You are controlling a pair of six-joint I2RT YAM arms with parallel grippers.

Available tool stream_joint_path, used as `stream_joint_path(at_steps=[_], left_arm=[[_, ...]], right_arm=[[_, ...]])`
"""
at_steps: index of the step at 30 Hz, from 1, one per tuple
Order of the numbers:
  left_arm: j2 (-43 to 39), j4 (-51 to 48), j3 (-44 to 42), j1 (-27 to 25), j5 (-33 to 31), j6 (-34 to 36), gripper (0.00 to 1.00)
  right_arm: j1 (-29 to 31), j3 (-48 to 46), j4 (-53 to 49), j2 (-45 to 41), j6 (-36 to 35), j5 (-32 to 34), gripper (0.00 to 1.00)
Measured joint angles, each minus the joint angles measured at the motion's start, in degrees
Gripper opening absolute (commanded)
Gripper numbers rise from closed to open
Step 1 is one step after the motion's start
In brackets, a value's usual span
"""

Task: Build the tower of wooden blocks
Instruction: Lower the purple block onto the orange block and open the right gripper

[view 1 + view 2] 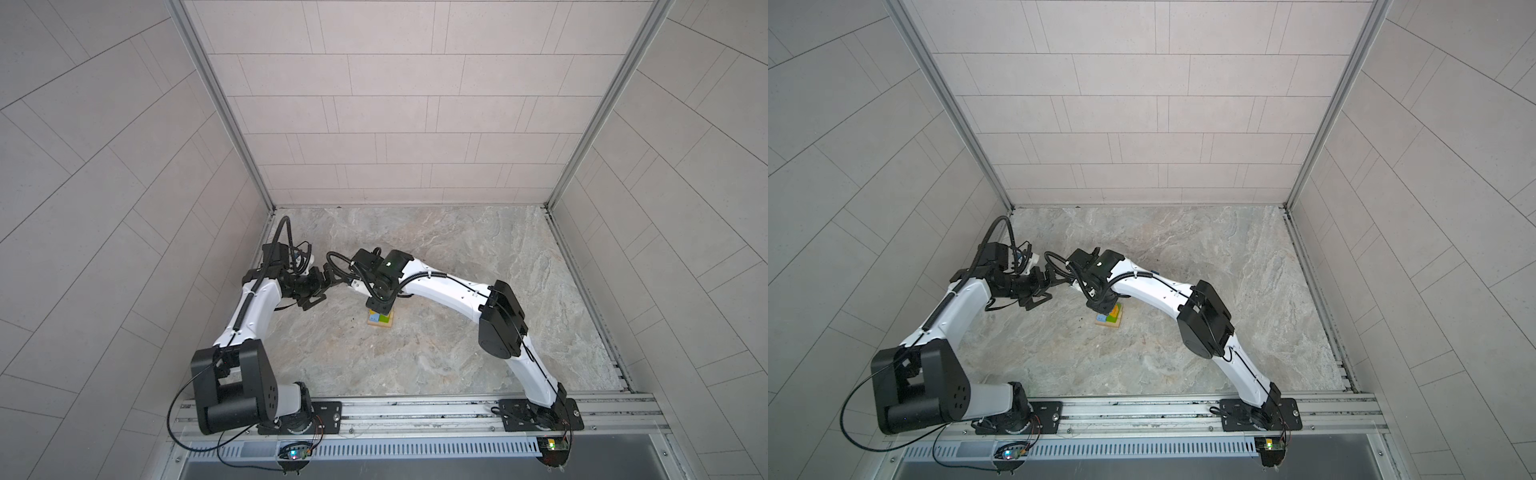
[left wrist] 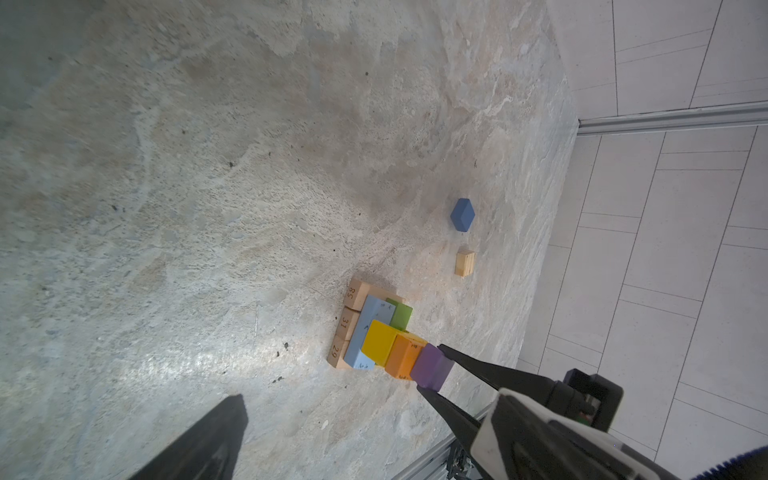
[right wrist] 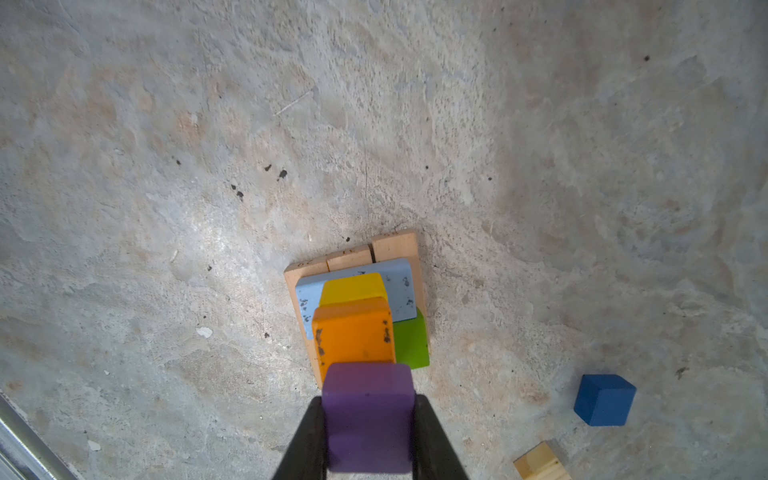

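The wood block tower (image 1: 380,321) (image 1: 1109,318) stands mid-table. Tan bars (image 2: 348,322) form its base, with a light-blue bar (image 3: 401,286) and a green bar (image 3: 411,343) across them. A yellow bar (image 2: 378,343) and an orange bar (image 3: 353,332) lie on top. My right gripper (image 3: 369,419) (image 2: 432,368) points down over the tower, shut on a purple cube (image 3: 368,395) at the orange bar's end; contact cannot be told. My left gripper (image 1: 322,291) hangs open and empty to the tower's left.
A dark-blue cube (image 3: 604,400) (image 2: 462,214) and a short tan block (image 2: 464,263) (image 3: 540,463) lie loose on the stone table (image 1: 436,353) beside the tower, hidden under the right arm in both top views. Tiled walls close three sides; a metal rail (image 1: 415,411) runs along the front.
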Motion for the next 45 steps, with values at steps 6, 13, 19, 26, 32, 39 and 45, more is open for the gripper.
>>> stream_joint_path(at_steps=[6,13,19,26,32,39,45], left_arm=[[0.02,0.0,0.0,0.0,0.17,-0.02,1.0],[0.02,0.0,0.0,0.0,0.17,-0.2,1.0],[0.04,0.0,0.0,0.0,0.2,-0.2,1.0],[0.15,0.0,0.0,0.0,0.37,-0.22,1.0],[0.26,0.0,-0.02,0.0,0.42,-0.22,1.0],[0.33,0.0,-0.02,0.0,0.44,-0.22,1.0],[0.37,0.0,-0.04,0.0,0.59,-0.22,1.0]], right_arm=[[0.0,0.0,-0.02,0.0,0.0,-0.26,0.24],[0.0,0.11,-0.17,0.0,-0.37,-0.46,0.25],[0.0,0.11,-0.17,0.0,-0.61,-0.44,0.26],[0.0,0.11,-0.17,0.02,-0.66,-0.46,0.28],[0.0,0.2,-0.17,0.07,-0.81,-0.46,0.31],[0.0,0.2,-0.26,0.09,-0.87,-0.44,0.36],[0.0,0.2,-0.33,0.11,-0.85,-0.44,0.37]])
